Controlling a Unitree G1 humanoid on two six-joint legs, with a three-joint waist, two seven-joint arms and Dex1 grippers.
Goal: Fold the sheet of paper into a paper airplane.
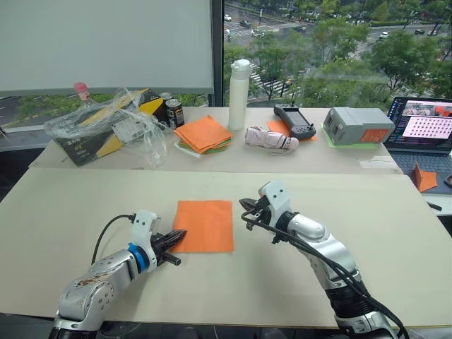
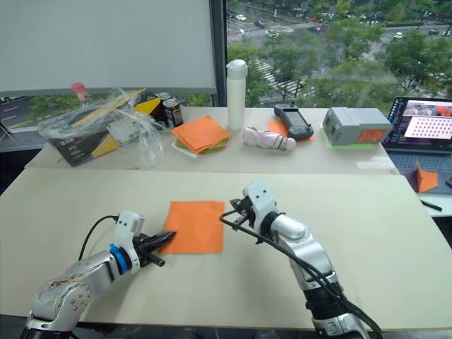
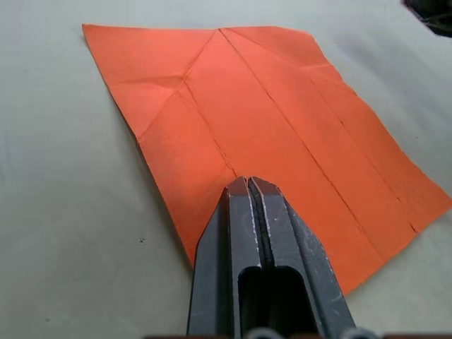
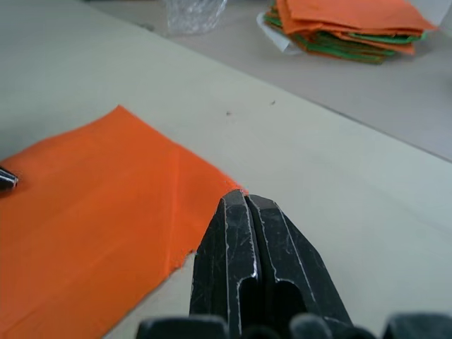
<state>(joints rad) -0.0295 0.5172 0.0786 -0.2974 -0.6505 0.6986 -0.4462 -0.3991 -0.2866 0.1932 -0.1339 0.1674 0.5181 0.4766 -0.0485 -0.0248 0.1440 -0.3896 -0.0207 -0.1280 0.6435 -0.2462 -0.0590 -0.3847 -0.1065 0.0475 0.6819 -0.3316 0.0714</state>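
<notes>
The sheet of paper (image 1: 205, 224) lies flat and unfolded on the near table (image 1: 85, 212), a bright orange square. Several straight and diagonal creases cross the sheet of paper (image 3: 233, 106) in the left wrist view. My left gripper (image 1: 178, 236) is shut, its tip lying over the sheet's near left corner; its fingers (image 3: 236, 212) are pressed together above the orange surface. My right gripper (image 1: 245, 205) is shut too, its tip just beside the sheet's far right corner. In the right wrist view its fingers (image 4: 236, 233) meet at that corner of the sheet of paper (image 4: 92, 212).
On the far table stand a stack of orange and green sheets (image 1: 205, 134), a white bottle (image 1: 239, 95), a plastic bag over a box (image 1: 113, 123), a can (image 1: 174, 113), a handheld controller (image 1: 294, 120), a grey box (image 1: 357, 126) and a laptop (image 1: 427, 127).
</notes>
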